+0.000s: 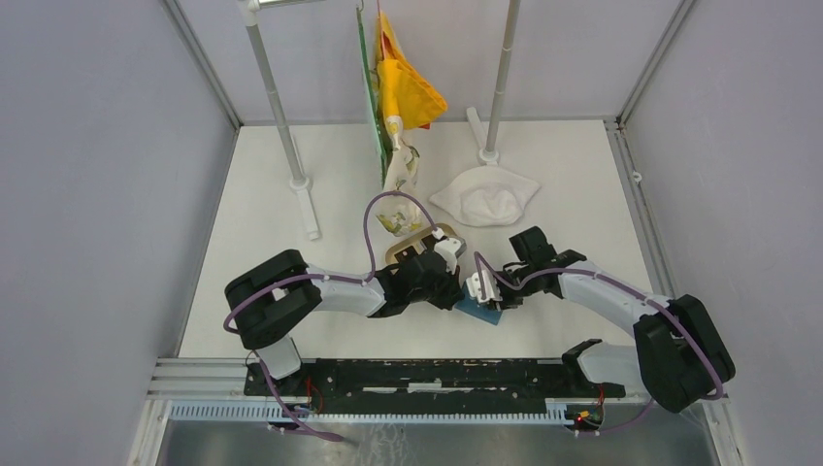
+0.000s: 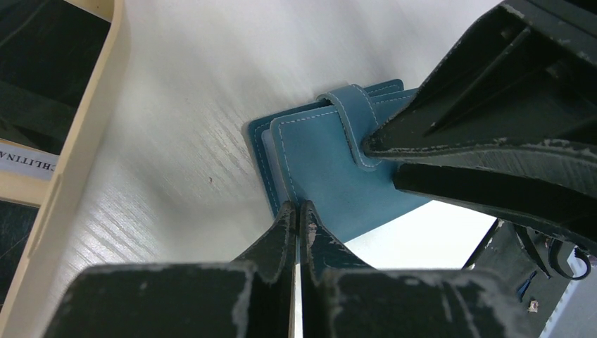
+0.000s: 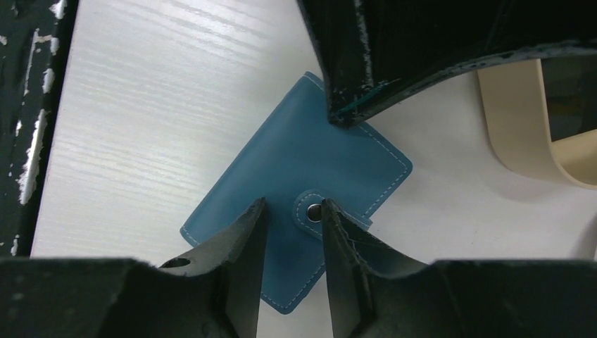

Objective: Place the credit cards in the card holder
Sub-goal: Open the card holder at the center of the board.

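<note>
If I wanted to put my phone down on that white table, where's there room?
Bare white tabletop lies left of the left metal stand, and right of the crumpled white cloth. The middle is crowded: left gripper and right gripper meet over the flat blue wallet beside the tan oval tray.

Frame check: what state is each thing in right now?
card holder: closed, strap folded over its face, lying flat
left gripper: shut, tips on the card holder's edge
right gripper: open, fingers either side of the strap
tan tray: holds dark flat items
white cloth: crumpled
</note>
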